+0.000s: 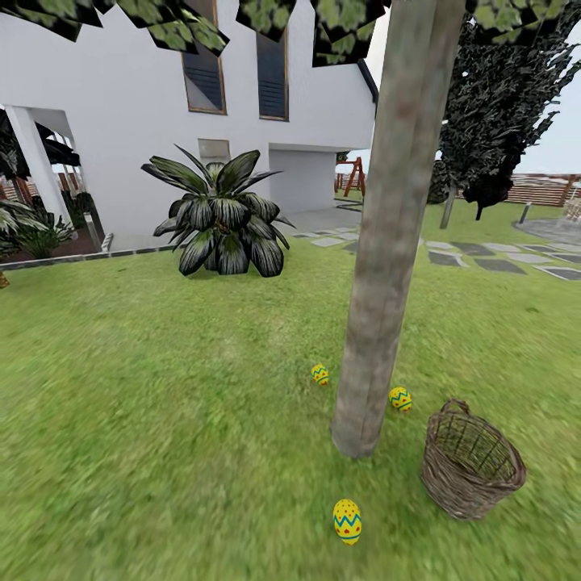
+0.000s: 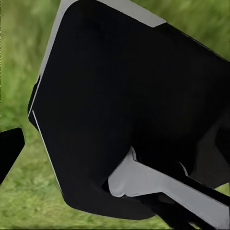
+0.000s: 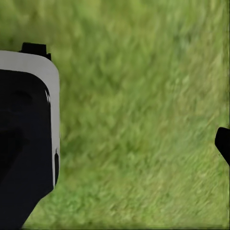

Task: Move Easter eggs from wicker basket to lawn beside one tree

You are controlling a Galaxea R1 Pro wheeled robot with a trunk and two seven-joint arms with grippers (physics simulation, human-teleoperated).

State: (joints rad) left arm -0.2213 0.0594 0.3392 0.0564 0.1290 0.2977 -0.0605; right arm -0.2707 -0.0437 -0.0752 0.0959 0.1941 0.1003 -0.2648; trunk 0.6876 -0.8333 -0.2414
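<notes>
Over on the left stands the white house (image 1: 121,105), with a big dark-leaved bush (image 1: 222,218) in front of it where the lawn (image 1: 145,387) begins. The grass spreads wide and mottled green toward me. Further right, the tree (image 1: 387,242) rises with its thick grey-brown trunk leaning slightly, leaves hanging across the top of the head view.

All three Easter eggs lie on the grass around the foot of that trunk. One egg (image 1: 320,374) sits just to the left of it, a second egg (image 1: 400,399) just to its right on the far side, and a third egg (image 1: 347,520) lies nearer to me, a little apart from the base. Right of the trunk, the wicker basket (image 1: 472,464) stands upright on the grass, close to the tree, and I see nothing inside its open weave. Behind it, grey stepping stones (image 1: 476,260) run across, with a dark cypress-like tree (image 1: 496,105) and a wooden fence (image 1: 541,192) beyond.

In the wrist views, dark robot parts hang over blurred grass. I cannot tell whether either end effector is apart or together.
</notes>
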